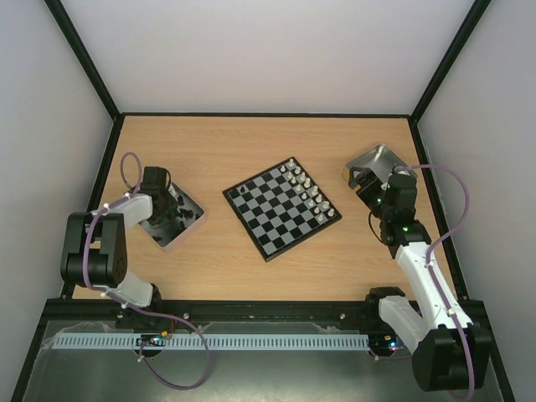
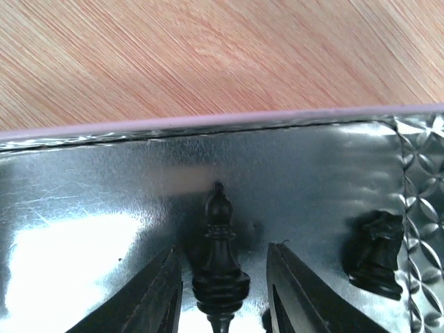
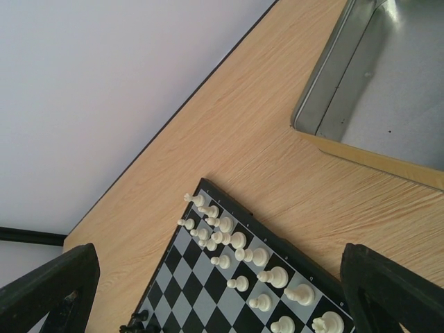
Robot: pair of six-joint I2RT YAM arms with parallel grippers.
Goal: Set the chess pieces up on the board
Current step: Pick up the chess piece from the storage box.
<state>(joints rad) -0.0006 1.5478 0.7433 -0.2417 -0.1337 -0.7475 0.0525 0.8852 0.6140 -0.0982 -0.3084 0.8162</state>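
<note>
The board was a small black and pale grey checker with a thin black rim. It lay mid-counter, turned askew so that its corners pointed toward the counter's edges. Two rows of white pieces ran along its side facing the right edge. The rim row showed eight, while the inner row ran out of the right wrist view. At least one black piece stood at the board's left corner.

There were two tins: one near the left edge and one near the far right corner. The left tin showed two black pieces, a bishop and a knight, the bishop lying on its side.

The left gripper was down in its tin. Its fingers were parted on either side of the bishop's base, with a sliver of gap showing on each side. The right gripper hung beside the right tin, its fingers spread wide and holding nothing.
</note>
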